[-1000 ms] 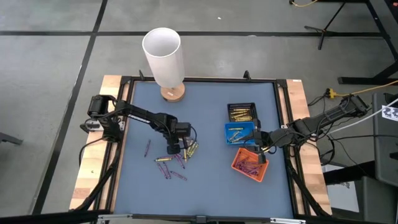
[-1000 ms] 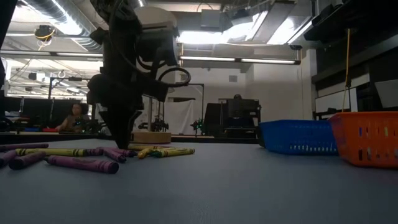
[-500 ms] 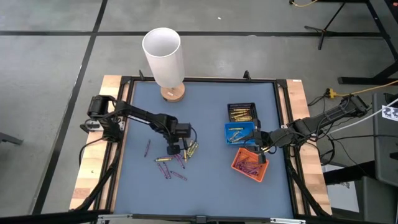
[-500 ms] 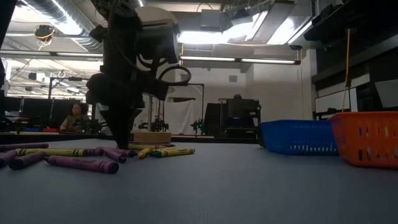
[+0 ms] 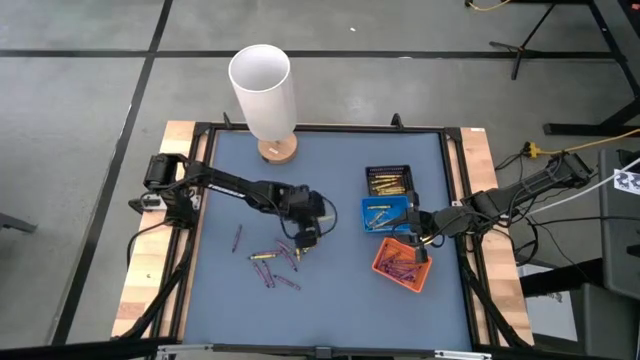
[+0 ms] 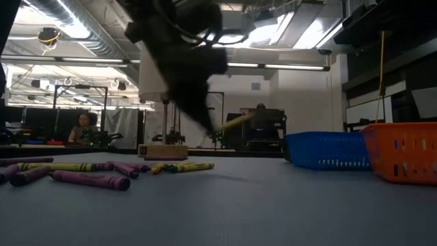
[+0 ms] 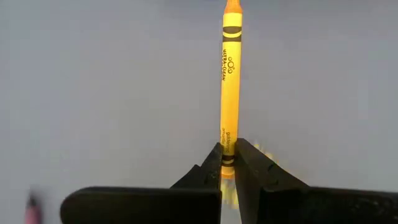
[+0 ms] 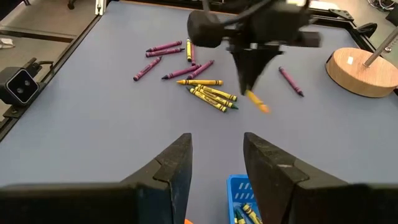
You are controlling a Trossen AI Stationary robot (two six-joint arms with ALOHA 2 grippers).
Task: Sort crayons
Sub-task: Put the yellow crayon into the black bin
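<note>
My left gripper (image 5: 305,238) hangs above the middle of the blue mat, shut on a yellow crayon (image 7: 229,81), which also shows in the low view (image 6: 236,121) and the right wrist view (image 8: 257,102). Just to its left, loose crayons (image 5: 274,262) lie flat on the mat: a yellow bunch (image 8: 211,94) and scattered purple ones (image 8: 163,47). My right gripper (image 8: 216,163) waits open over the blue tray (image 5: 381,215), with nothing between its fingers. My left gripper pinches the yellow crayon between its two fingertips (image 7: 212,167), near one end of the stick (image 7: 228,149). The fingers slant down from the table's left side. The crayon juts out beyond the fingertips, at a steep angle to them, lifted clear of the mat.
A black tray (image 5: 388,181) and the blue tray hold yellow crayons; an orange tray (image 5: 400,263) at the right holds purple ones. A white cylinder on a wooden base (image 5: 264,92) stands at the far edge. A person (image 6: 83,128) sits in the room beyond.
My left gripper has risen from the crayon pile and gone toward the table's right edge, tipping to a shallower slant. A yellow crayon has come up with it and now hangs clear of the mat. The other crayons have stayed in place.
</note>
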